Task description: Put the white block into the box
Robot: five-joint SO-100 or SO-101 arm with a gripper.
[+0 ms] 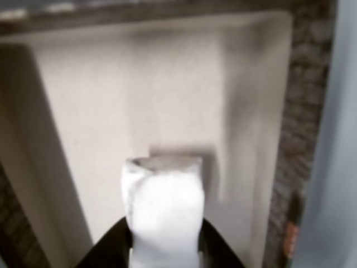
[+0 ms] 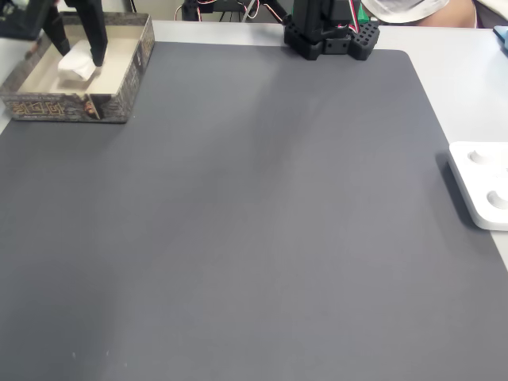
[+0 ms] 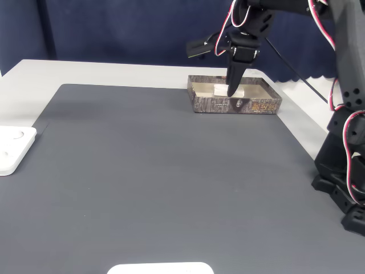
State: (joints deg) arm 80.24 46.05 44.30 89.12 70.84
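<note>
You see the gripper (image 1: 163, 245) pinching the rounded white block (image 1: 163, 209) between 2 dark fingers. It sits inside the smooth cream box (image 1: 83, 111), mottled rim around.

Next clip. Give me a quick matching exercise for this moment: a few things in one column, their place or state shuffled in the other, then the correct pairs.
Things:
1. white block
2. box
3. end effector
4. flat white device

Places or states:
A. at the mat's right edge in a fixed view, nothing touching it
B. shut on the block, reaching down into the box
C. inside the box, between the fingers
D. at the mat's far left corner in a fixed view, lid off

Pairs: 1-C, 2-D, 3-B, 4-A
</note>
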